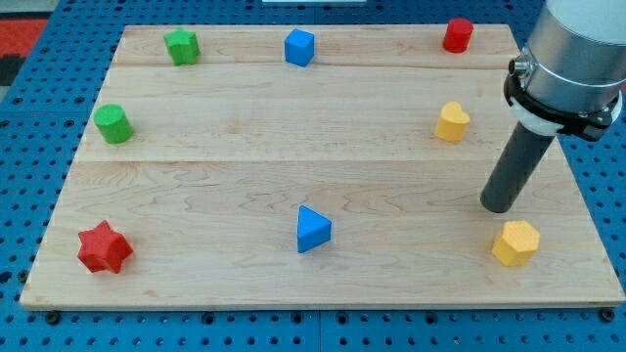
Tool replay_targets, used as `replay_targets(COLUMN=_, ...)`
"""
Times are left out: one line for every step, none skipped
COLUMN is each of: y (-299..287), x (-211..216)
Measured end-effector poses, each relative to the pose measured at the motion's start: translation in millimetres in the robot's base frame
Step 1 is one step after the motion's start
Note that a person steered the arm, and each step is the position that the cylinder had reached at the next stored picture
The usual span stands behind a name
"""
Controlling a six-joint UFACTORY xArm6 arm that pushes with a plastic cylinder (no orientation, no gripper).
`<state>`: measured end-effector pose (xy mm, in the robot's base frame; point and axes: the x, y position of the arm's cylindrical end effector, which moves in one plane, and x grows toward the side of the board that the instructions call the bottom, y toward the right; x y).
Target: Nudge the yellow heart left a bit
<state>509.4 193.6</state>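
Premises: a robotics laboratory test bench. Evidence: a pale wooden tabletop [323, 147] of joined planks rests on a blue perforated base plate [29, 117] with a regular grid of mounting holes. A grey industrial arm [577, 49] carrying a dark rod stands over the board. Small coloured blocks, such as a red star [104, 247], lie widely spaced.
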Motion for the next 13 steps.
replay_targets(y=5, x=0)
replay_targets(y=5, x=0)
replay_targets(y=14, x=-3)
replay_targets(y=23, x=-3)
replay_targets(y=23, x=-3)
replay_targets(y=35, x=-28)
replay_targets(y=37, x=-31)
replay_targets(y=36, x=-50)
replay_targets(y=36, x=-56)
replay_targets(y=36, x=-75)
replay_targets(y=31, x=-98)
replay_targets(y=28, x=-108)
replay_targets(y=28, x=-108)
